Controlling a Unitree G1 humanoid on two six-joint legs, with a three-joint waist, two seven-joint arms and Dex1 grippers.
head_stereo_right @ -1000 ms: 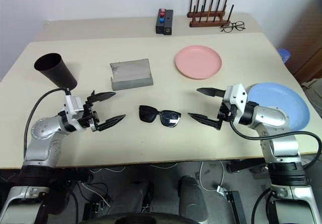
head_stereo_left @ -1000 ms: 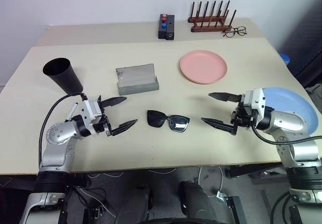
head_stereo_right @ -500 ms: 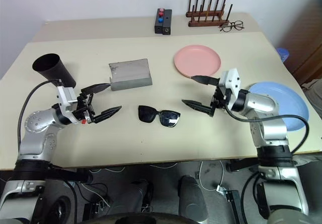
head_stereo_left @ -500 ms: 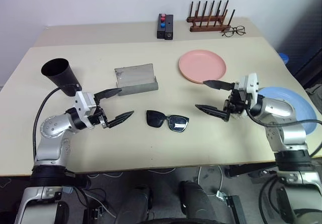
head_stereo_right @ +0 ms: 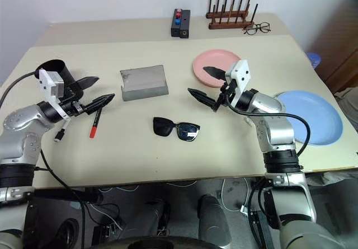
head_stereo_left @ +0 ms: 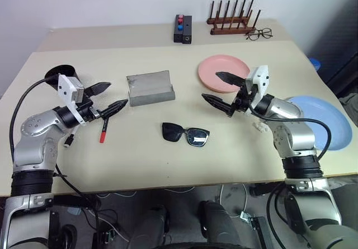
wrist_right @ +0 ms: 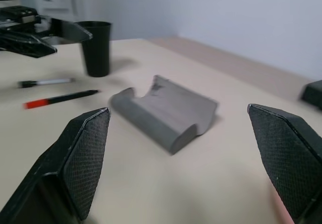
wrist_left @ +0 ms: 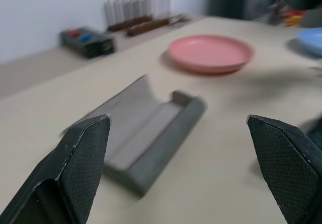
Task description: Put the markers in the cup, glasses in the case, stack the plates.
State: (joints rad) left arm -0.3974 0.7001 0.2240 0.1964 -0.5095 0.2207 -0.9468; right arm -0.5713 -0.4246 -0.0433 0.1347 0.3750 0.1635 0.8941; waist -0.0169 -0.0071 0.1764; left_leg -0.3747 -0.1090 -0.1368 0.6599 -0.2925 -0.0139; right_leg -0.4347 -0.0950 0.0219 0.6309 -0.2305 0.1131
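Note:
The black sunglasses (head_stereo_left: 185,134) lie folded shut at the table's middle front. Behind them sits the grey case (head_stereo_left: 150,88), its lid raised. A red marker (head_stereo_left: 104,128) and a white marker (head_stereo_left: 68,141) lie at the left, in front of the black cup (head_stereo_left: 57,73). My left gripper (head_stereo_left: 114,95) hovers open above the red marker, pointing at the case, with nothing in it. The pink plate (head_stereo_left: 224,73) is at the back right and the blue plate (head_stereo_left: 319,120) is at the right edge. Just in front of the pink plate, my right gripper (head_stereo_left: 211,85) is open and empty.
A black box with red and blue buttons (head_stereo_left: 184,29), a wooden peg rack (head_stereo_left: 232,20) and clear spectacles (head_stereo_left: 261,34) line the far edge. Bare tabletop lies between the case, the sunglasses and the plates.
The left gripper rose and swung left toward the cup, uncovering the two markers. The right gripper rose and moved left and farther in, away from the blue plate to the pink one. Both stayed open.

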